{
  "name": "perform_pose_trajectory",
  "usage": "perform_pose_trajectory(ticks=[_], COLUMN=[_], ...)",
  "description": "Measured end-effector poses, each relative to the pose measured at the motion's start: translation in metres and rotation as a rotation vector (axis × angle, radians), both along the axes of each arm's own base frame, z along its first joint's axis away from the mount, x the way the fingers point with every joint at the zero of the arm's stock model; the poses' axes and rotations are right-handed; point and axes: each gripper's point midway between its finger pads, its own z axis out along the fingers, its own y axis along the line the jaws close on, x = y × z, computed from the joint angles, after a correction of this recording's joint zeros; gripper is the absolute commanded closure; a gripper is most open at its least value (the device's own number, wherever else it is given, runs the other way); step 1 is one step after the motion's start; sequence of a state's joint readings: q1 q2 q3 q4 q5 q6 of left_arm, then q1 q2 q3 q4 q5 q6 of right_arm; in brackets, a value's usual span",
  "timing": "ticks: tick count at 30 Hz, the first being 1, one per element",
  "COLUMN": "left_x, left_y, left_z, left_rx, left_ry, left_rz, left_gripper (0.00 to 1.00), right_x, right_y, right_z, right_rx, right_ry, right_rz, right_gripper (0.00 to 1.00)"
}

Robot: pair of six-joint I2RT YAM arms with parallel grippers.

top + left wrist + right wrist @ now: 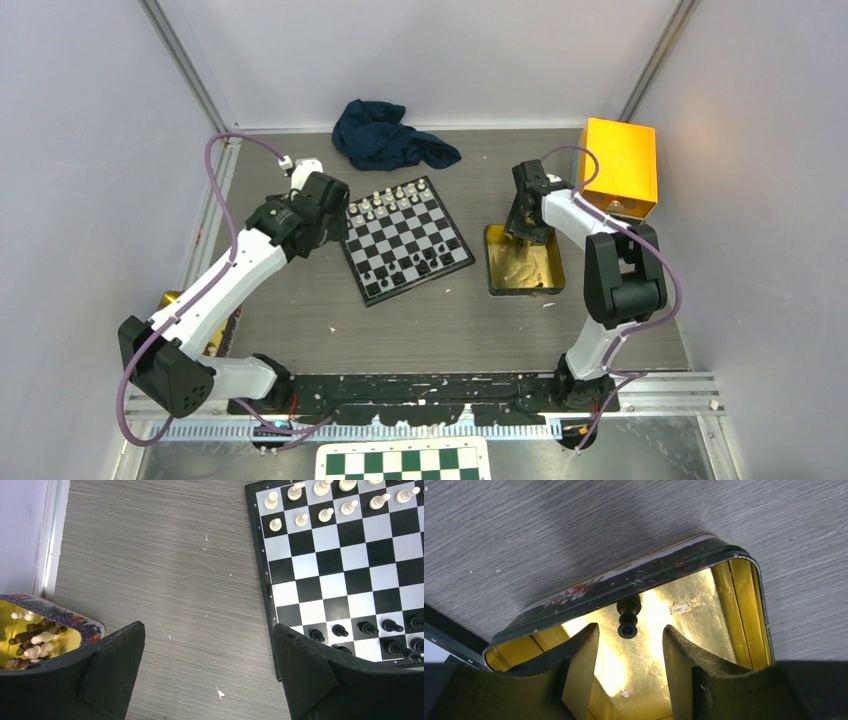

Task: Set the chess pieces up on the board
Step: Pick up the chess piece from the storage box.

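1. Table [430, 320]: grey wood-grain, carries everything below.
2. Orange box [620, 165]: far right corner. Not involved.
3. Dark blue cloth [390, 135]: crumpled, just beyond the board.
4. Board [408, 238]: black-and-silver checks, centre-left, turned at an angle.
5. Gold tin [530, 275]: open, right of the board and apart from it. The inside is nearly bare.
6. Left tool [207, 640]: fingers spread wide and holding nothing, over bare table just beside the board's edge.
7. Right tool [630, 645]: fingers moderately apart and gripping nothing, low over the tin and lined up on item 10.
8. White pieces [392, 200]: in the board's 2 far rows.
9. Black pieces [405, 268]: in the 2 near rows. I cannot tell whether every square there is filled.
10. Lone black piece [628, 617]: inside the tin, close to its far wall.

Step in hand, as judged: fetching item 10. The next move calls for lowering the right tool, closing on the piece clear of the wall, then carrying it to a vacant black-side square.
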State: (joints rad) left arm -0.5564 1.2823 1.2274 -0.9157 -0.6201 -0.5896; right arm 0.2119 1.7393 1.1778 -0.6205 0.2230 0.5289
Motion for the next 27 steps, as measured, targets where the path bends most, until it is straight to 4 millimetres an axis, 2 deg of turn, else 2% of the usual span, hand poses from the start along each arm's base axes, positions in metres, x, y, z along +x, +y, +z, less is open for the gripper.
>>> perform_pose_trajectory(ticks=[7, 13, 21, 27], left_x=[0.0025, 0.0051, 0.0053, 0.0053], left_y=[-0.0015, -0.0026, -0.0025, -0.0026], left_z=[-0.0008, 0.0003, -0.0005, -0.0005], left_rx=[0.005, 0.01, 0.016, 0.016], left_ry=[0.005, 0.003, 0.007, 0.007], left_rz=[-0.003, -0.01, -0.015, -0.015], left_gripper=[0.0, 0.0, 0.0, 0.0], right_x=[0.0051, 0.0058, 0.006, 0.005], right_y=[-0.0012, -0.002, -0.0029, -0.0031], right_z=[-0.006, -0.0081, -0.0079, -0.0075], right_rx=[0.001, 0.0, -0.002, -0.004], right_ry=[-0.003, -0.001, -0.001, 0.002], right_rz=[-0.005, -0.005, -0.004, -0.004], right_gripper=[0.52, 0.65, 0.92, 0.99])
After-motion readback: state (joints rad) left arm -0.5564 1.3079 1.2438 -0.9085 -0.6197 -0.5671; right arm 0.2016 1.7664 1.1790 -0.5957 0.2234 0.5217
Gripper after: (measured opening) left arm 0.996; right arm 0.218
